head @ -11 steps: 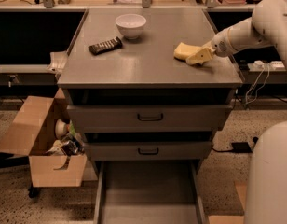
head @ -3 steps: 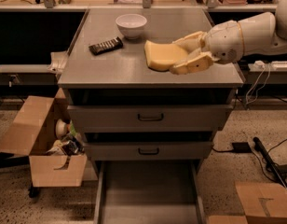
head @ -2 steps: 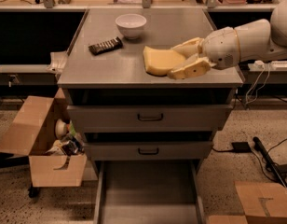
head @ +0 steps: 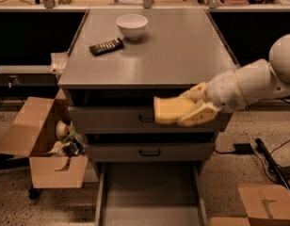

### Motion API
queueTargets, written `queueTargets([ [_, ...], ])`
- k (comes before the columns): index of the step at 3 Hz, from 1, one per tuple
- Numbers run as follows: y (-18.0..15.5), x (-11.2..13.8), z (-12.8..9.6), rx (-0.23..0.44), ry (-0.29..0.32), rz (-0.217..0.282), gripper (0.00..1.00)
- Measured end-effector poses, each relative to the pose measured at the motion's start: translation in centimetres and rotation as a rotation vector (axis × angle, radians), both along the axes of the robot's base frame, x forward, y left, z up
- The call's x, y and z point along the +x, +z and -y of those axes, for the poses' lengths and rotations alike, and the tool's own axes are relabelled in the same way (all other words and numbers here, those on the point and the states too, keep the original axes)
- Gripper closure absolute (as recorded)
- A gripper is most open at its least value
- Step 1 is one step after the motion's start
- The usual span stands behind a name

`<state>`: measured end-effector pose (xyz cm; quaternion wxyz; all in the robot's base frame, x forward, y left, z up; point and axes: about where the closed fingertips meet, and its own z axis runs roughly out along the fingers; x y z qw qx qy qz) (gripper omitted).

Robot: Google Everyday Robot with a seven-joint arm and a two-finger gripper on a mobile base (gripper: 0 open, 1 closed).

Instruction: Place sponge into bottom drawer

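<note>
Cardboard box (head: 41, 145) sits at the lower left of the frame, open, with small things inside. It has no part in this job.

On the grey cabinet top (head: 182, 51), in the upper middle, lie a dark wrapped bar (head: 106, 46) and, just to its right, a white bowl (head: 132, 26). Nobody needs to touch those.

At the bottom middle of the frame the bottom drawer (head: 149, 192) is pulled out. It is a wide, flat grey tray with low walls, and nothing can be seen in it. So the opening part looks done.

A little higher and to the right is the sponge (head: 171, 110), a soft pale-yellow block. It is up in the air, in front of the top drawer's face and its dark handle (head: 146, 120), and above the open tray. It touches neither the cabinet top nor the tray.

The gripper (head: 185, 109) is at the middle right of the frame and has the sponge's right end pinched between its two fingers, one on top and one below. The fingers are closed on it, only as far apart as the sponge is thick. The white arm (head: 258, 84) reaches in from the right edge.

So the picking up looks done, and the job seems about halfway. What is left, I think: bring the sponge down past the middle drawer (head: 149, 152), get it over the tray floor, and let go.
</note>
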<state>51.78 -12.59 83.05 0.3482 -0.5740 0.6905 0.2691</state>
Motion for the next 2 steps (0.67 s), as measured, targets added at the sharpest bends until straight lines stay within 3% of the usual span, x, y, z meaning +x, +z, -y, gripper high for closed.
queueTargets([
  [1, -9.20, -5.69, -0.03, -0.118, 0.026, -0.202, 1.00],
  [2, -9.66, -6.18, -0.29, -0.117, 0.035, -0.214, 1.00],
])
